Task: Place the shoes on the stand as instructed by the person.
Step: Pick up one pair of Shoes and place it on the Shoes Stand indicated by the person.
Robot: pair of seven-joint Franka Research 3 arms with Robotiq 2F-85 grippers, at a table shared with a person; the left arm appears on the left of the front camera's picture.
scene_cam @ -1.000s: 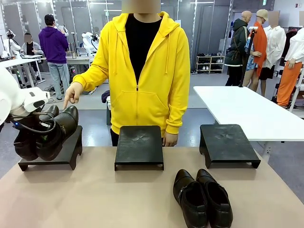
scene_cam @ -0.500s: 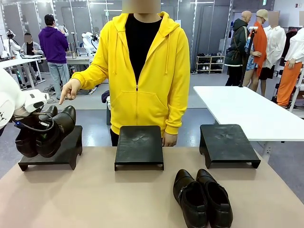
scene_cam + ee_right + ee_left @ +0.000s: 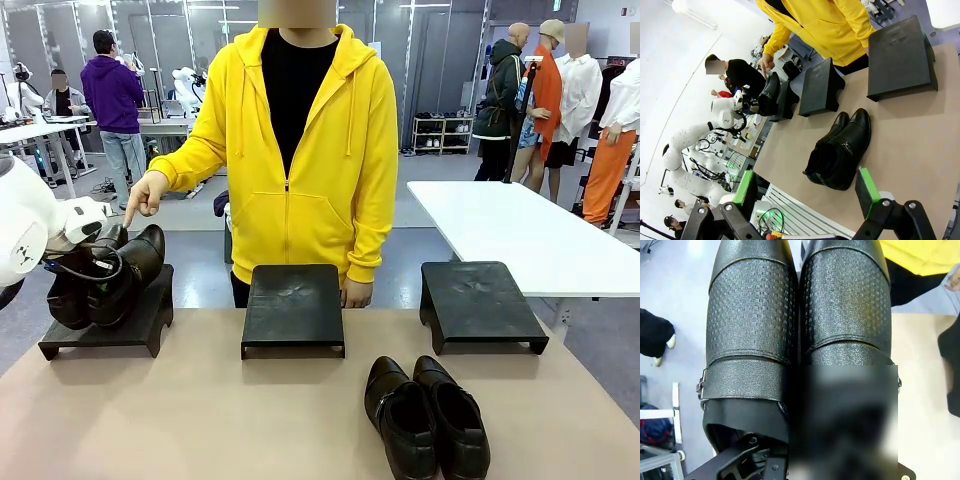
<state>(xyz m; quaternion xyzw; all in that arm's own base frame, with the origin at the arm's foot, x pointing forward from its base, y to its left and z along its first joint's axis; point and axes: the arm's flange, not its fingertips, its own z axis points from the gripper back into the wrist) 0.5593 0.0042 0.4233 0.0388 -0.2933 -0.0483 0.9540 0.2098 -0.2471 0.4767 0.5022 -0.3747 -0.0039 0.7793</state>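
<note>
At the left stand (image 3: 145, 322), left pincer (image 3: 95, 262) half hidden behind tilted shoe pair (image 3: 128, 268)

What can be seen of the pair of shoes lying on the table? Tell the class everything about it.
The pair of shoes looks like shiny black leather: ankle-high, with rounded toes and a strap across each. Both stand on their soles side by side, touching, on the tan table. Their toes point at the gap between the middle stand and the right stand. Nothing else touches them.
</note>
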